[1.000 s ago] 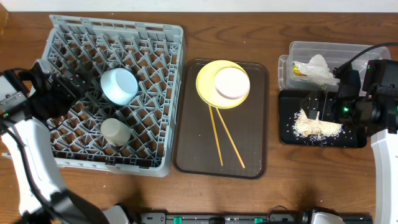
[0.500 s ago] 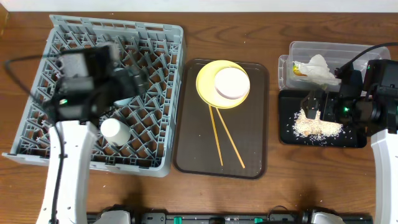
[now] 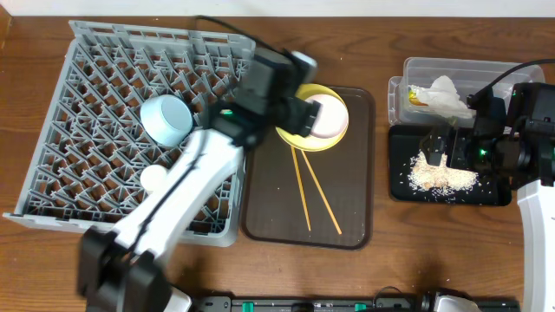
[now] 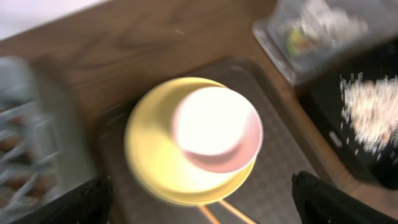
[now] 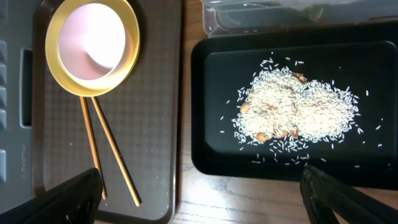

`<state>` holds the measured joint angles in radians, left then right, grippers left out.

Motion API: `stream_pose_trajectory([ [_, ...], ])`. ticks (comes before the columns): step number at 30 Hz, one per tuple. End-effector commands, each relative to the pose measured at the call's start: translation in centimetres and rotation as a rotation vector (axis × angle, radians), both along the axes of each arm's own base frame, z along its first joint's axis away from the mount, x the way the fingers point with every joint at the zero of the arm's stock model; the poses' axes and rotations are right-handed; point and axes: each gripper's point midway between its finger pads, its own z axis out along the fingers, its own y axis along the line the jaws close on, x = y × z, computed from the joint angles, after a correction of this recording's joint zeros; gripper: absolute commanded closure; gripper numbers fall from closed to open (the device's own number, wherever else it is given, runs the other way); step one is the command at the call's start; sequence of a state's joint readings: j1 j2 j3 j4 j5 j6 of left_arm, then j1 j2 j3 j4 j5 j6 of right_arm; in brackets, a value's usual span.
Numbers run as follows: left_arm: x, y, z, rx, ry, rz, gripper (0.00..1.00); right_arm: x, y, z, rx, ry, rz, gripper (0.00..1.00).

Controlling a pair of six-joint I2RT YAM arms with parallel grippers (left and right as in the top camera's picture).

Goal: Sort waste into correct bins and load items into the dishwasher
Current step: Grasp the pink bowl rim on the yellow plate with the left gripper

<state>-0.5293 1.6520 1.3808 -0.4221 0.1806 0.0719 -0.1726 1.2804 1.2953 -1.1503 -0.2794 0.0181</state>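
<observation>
The round yellow plate (image 3: 295, 139) holds the white bowl (image 3: 328, 117) on the dark brown serving tray (image 3: 347, 217). Two wooden chopsticks (image 3: 312, 191) lie beside them. My left gripper (image 3: 302, 108) is open and empty above the plate's left side. In the blurred left wrist view, its fingers (image 4: 199, 202) frame the plate (image 4: 149, 155) and bowl (image 4: 214, 127). My right gripper (image 3: 434, 147) is open and empty over the black tray (image 3: 486, 192) with the rice crumbs (image 3: 447, 178). In the right wrist view, its fingers (image 5: 205, 196) hang below the rice (image 5: 298, 112).
The grey dish rack (image 3: 87, 104) at left holds the light blue bowl (image 3: 166, 120) and small white cup (image 3: 154, 178). The clear tub (image 3: 451, 69) behind the black tray holds the white napkin (image 3: 444, 94) and the orange-and-green wrapper (image 3: 417, 100).
My left arm has swung from the rack's left side, across the rack, to the yellow plate on the serving tray. The right arm has not moved.
</observation>
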Motion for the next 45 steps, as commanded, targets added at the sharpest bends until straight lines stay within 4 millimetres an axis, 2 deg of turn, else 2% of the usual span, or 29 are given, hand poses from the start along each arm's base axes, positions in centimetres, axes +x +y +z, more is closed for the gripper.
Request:
stream_pose_trajectory([
  [1,0.0,-3.0,-3.9,0.096,-0.013,-0.129,0.08,0.2,-0.4,0.7,-0.005,-0.021,-0.014,0.01],
  [5,0.1,-5.4,-8.2,0.153,-0.006,-0.215,0.08,0.1,-0.3,0.6,-0.003,-0.016,-0.014,0.01],
  [9,0.7,-6.4,-11.5,0.172,0.012,-0.233,0.08,-0.1,-0.3,0.5,-0.002,-0.007,-0.014,0.01],
  [12,0.9,-6.3,-13.3,0.185,0.033,-0.23,0.1,-0.1,-0.3,0.6,-0.002,-0.007,-0.014,0.01],
  [16,1.8,-4.5,-15.2,0.282,0.03,-0.161,0.13,-0.2,-0.3,0.5,-0.001,-0.004,-0.014,0.01],
  [20,2.8,-2.2,-15.6,0.387,0.007,-0.077,0.26,-0.2,-0.3,0.5,-0.001,-0.004,-0.014,0.01],
  [25,2.2,-1.4,-16.2,0.414,0.046,-0.077,0.38,-0.2,-0.3,0.5,-0.001,-0.004,-0.014,0.01],
  [34,1.2,-1.8,-16.9,0.393,0.086,-0.113,0.39,-0.3,-0.3,0.5,0.0,0.001,-0.014,0.02],
  [40,0.9,-1.6,-18.7,0.415,0.118,-0.119,0.39,-0.3,-0.3,0.5,-0.001,0.001,-0.014,0.02],
  [45,1.2,-1.8,-18.2,0.406,0.102,-0.116,0.55,-0.3,-0.3,0.5,-0.001,0.0,-0.014,0.02],
])
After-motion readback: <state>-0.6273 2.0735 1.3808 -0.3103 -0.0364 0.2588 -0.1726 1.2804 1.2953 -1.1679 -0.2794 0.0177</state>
